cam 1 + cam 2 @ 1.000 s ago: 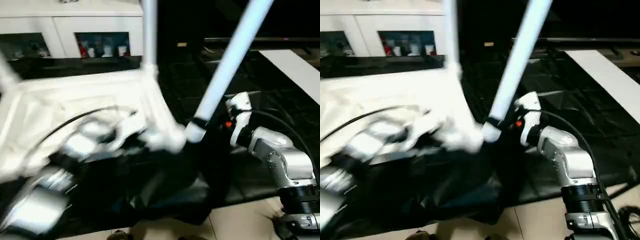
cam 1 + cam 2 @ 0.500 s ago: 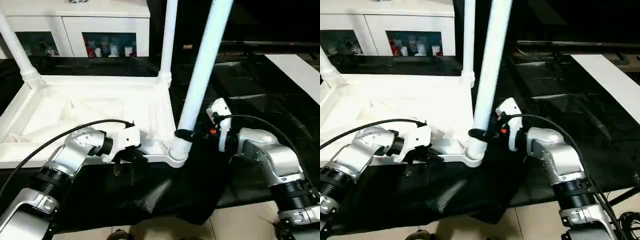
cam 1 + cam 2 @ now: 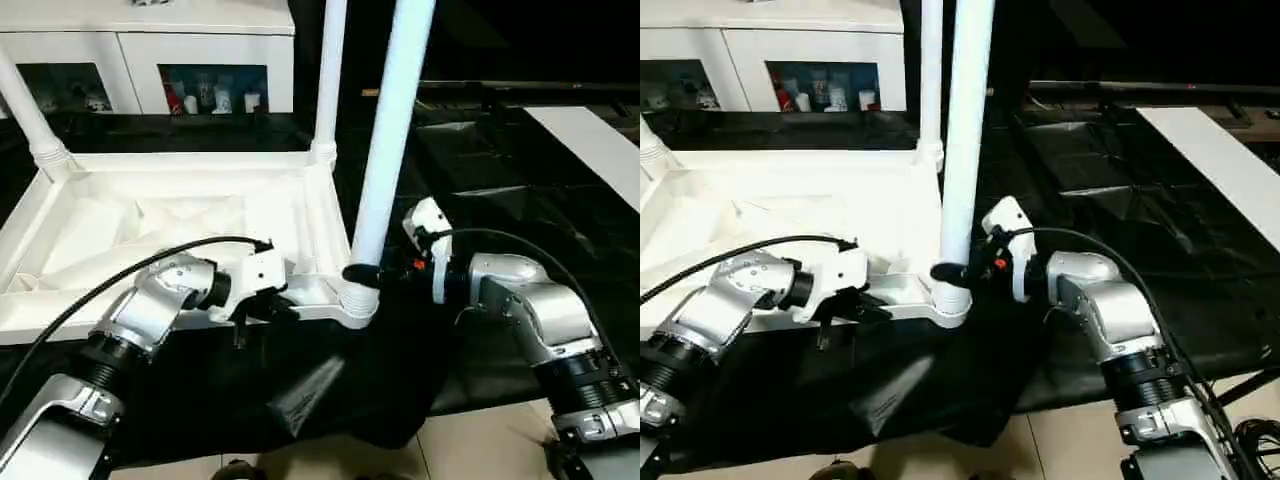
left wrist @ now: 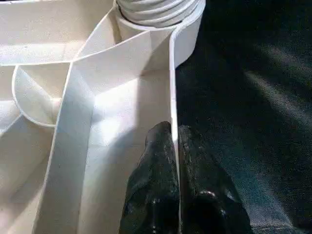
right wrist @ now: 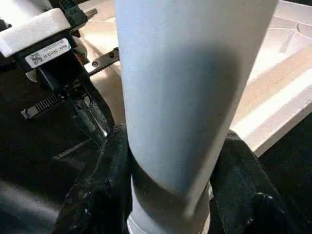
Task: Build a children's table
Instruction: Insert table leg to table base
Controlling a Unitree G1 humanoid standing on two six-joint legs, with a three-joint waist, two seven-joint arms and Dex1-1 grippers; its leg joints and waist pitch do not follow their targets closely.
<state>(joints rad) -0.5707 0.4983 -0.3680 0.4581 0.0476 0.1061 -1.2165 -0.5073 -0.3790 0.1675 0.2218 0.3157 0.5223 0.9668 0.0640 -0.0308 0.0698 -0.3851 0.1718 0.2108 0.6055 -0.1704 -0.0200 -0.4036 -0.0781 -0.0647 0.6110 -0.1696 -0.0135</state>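
The children's table lies upside down on a black sheet, its white ribbed top (image 3: 200, 215) facing up. One leg (image 3: 328, 80) stands in the far right corner and another leg (image 3: 25, 110) in the far left. A third leg (image 3: 385, 130) stands nearly upright, its lower end in the near right corner socket (image 3: 358, 302). My right gripper (image 3: 365, 272) is closed around this leg just above the socket, with a finger (image 5: 102, 195) on each side. My left gripper (image 3: 262, 305) is shut on the top's near rim (image 4: 170, 87), a little left of that socket.
A white cabinet with glass doors (image 3: 150, 50) stands behind the table. The black sheet (image 3: 480, 150) covers the work area and hangs over the front edge. A white board (image 3: 590, 140) lies at the far right. Pale tiled floor (image 3: 480, 440) shows in front.
The held leg has swung from leaning right to nearly upright, and its lower end now sits in the near right socket. The head camera has also shifted. Both grips are unchanged.
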